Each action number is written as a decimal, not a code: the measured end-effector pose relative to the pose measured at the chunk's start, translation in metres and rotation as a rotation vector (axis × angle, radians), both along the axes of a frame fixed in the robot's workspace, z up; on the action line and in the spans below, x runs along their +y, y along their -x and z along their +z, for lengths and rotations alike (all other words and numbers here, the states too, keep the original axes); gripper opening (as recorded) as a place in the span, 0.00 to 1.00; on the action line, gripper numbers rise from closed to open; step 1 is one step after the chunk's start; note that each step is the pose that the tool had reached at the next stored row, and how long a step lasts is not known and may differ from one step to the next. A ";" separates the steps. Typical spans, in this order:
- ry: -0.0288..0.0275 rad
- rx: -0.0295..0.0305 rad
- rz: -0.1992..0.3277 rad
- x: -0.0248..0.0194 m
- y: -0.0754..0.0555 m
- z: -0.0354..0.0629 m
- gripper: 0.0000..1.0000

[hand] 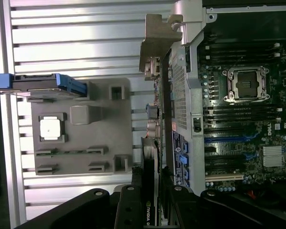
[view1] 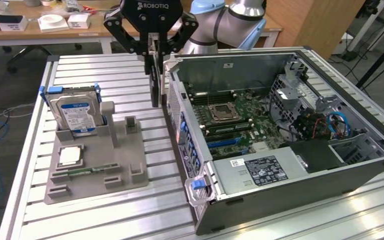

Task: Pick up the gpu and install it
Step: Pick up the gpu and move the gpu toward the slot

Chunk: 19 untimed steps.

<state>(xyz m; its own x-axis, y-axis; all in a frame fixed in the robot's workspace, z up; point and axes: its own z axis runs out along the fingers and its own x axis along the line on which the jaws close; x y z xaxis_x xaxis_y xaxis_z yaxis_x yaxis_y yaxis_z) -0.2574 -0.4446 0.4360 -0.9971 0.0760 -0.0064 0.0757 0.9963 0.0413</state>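
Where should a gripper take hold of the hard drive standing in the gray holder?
Probably from above, pinching the hard drive across its flat faces near the top edge: it stands upright, lower end sunk in the gray holder, upper part free.

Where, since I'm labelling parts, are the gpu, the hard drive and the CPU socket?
gpu (view1: pixel 155 85), exterior view, on the dark edge of the upright card.
hard drive (view1: pixel 77 115), exterior view, on its blue-white label.
CPU socket (view1: pixel 222 113), exterior view, on the socket's middle.
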 end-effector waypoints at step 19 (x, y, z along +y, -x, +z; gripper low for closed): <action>0.0000 0.0000 0.000 0.0000 -0.008 -0.0003 0.26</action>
<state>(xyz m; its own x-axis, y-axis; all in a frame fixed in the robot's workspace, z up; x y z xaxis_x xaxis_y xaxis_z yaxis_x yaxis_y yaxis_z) -0.2497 -0.4446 0.4357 -0.9971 0.0760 -0.0064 0.0757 0.9963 0.0413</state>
